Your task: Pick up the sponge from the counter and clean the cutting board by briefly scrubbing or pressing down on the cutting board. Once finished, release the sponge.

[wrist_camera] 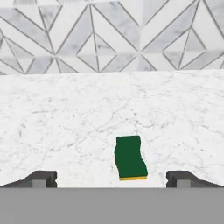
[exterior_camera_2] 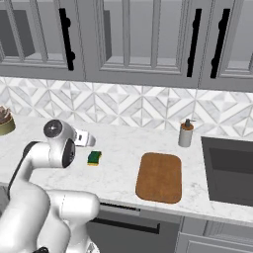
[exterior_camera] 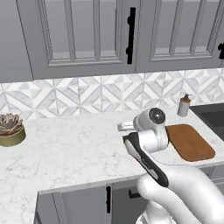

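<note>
The sponge (wrist_camera: pixel 130 157), dark green on top with a thin yellow edge, lies flat on the white marble counter (wrist_camera: pixel 65 118). My gripper (wrist_camera: pixel 111 178) is open, and its two dark fingertips (wrist_camera: pixel 43 177) stand wide apart on either side of the sponge, above it and not touching. In the right base view the sponge (exterior_camera_2: pixel 94 157) sits just right of my hand (exterior_camera_2: pixel 83 138), well left of the reddish-brown cutting board (exterior_camera_2: pixel 159 177). The cutting board (exterior_camera: pixel 190 141) lies bare near the counter's front edge, partly hidden by my arm.
A soap dispenser (exterior_camera_2: pixel 186 133) stands behind the board by the backsplash. A dark sink (exterior_camera_2: pixel 230 168) lies to the board's right. A potted succulent (exterior_camera: pixel 9 130) sits at the far left of the counter. Upper cabinets hang overhead.
</note>
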